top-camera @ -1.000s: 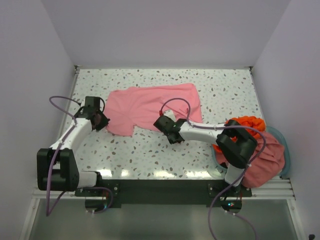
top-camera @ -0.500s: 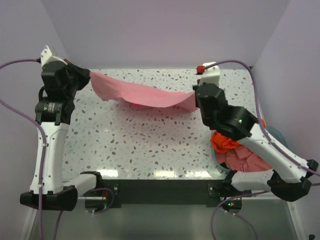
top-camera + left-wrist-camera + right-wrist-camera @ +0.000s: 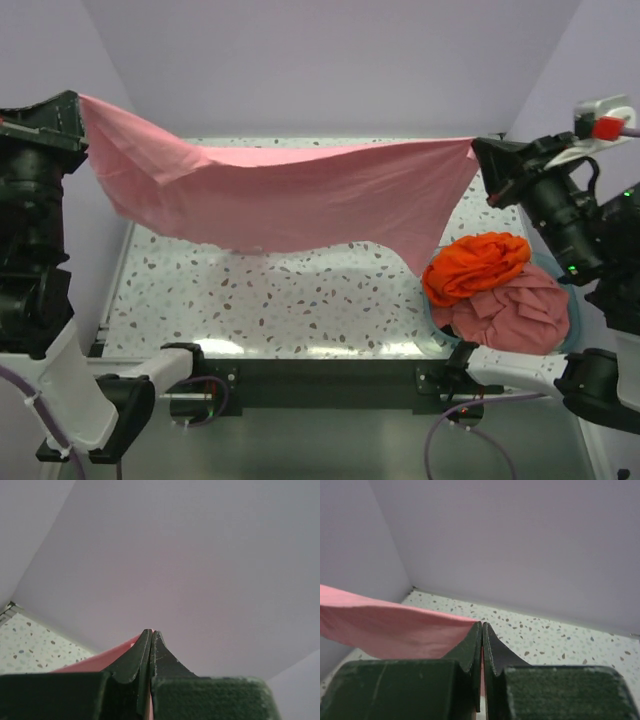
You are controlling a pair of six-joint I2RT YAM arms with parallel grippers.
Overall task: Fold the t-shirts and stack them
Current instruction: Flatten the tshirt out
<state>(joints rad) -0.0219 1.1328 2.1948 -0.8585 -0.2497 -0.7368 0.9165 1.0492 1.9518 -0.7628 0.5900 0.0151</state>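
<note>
A light pink t-shirt (image 3: 280, 195) hangs stretched high above the speckled table, held at both ends. My left gripper (image 3: 82, 100) is shut on its left corner, and pink cloth (image 3: 95, 662) shows between and beside its jaws. My right gripper (image 3: 477, 148) is shut on the right corner; the pink shirt (image 3: 390, 630) runs off to the left of its fingers. A bright orange-red t-shirt (image 3: 478, 265) and a darker salmon-pink t-shirt (image 3: 515, 315) lie bunched in the basket at the right.
The pale teal round basket (image 3: 572, 300) sits at the table's near right corner. The white speckled table (image 3: 300, 300) lies under the hanging shirt. Pale walls close in on the left, back and right.
Both arms have risen and spread apart, lifting the light pink t-shirt off the table and pulling it out wide and taut.
</note>
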